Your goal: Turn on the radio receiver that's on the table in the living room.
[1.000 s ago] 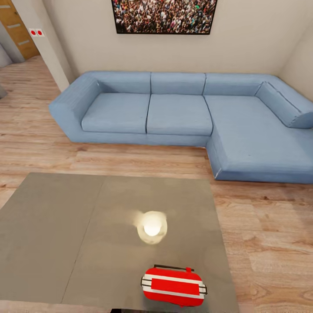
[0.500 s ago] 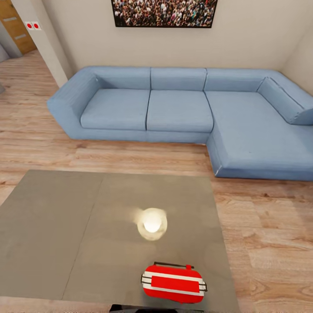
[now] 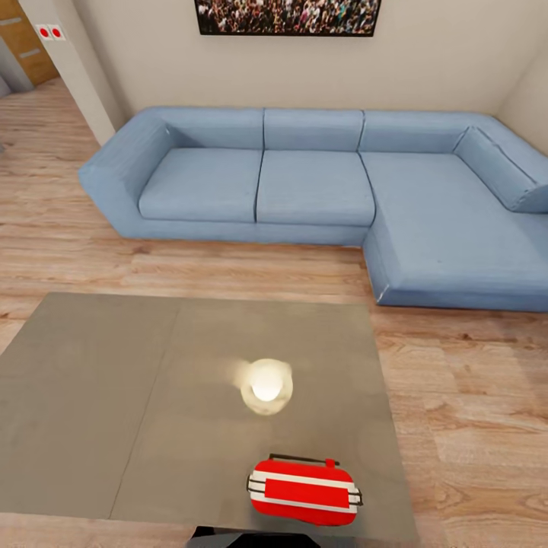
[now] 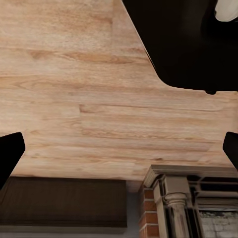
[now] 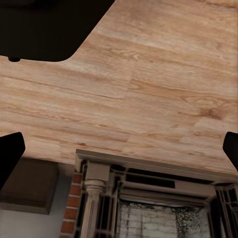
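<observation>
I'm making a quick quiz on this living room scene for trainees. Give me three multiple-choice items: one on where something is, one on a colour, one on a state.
1. Where on the table does the radio sit?
A. near edge, right panel
B. far left corner
C. centre of the left panel

2. What colour is the sofa?
A. green
B. blue
C. brown

3. How do the fingers of the left gripper stand?
A. shut on the radio
B. shut on nothing
C. wide apart, holding nothing

Answers:
1. A, the head view shows it by the near edge, right of the seam.
2. B, its cushions and arms are light blue.
3. C, the left wrist view has a dark tip at each side with bare floor between.
</observation>
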Tool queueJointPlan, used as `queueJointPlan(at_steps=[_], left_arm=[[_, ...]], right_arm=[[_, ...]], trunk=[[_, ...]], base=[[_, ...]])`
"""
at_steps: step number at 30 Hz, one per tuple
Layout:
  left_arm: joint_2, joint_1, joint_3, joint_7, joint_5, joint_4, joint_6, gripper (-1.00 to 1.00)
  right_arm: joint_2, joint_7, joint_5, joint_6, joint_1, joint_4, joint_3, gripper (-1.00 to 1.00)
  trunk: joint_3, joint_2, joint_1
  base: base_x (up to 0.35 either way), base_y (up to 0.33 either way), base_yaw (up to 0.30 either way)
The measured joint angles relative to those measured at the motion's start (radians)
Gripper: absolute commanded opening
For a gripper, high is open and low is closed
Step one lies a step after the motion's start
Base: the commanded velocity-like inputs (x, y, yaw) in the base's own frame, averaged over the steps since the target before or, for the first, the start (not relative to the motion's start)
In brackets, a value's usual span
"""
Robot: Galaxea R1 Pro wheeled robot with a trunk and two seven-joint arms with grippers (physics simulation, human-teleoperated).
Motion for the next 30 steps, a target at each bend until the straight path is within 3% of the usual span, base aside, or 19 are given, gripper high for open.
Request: queueJointPlan(at_steps=[30], left_arm=[[0.001,0.0,0.0,0.0,0.001,0.0,0.0,1.0]], right_arm=[[0.0,0.006,0.0,0.006,0.0,0.0,0.001,1.0]], trunk=[[-0.048,0.0,0.0]], base=[[0.0,0.0,0.0]])
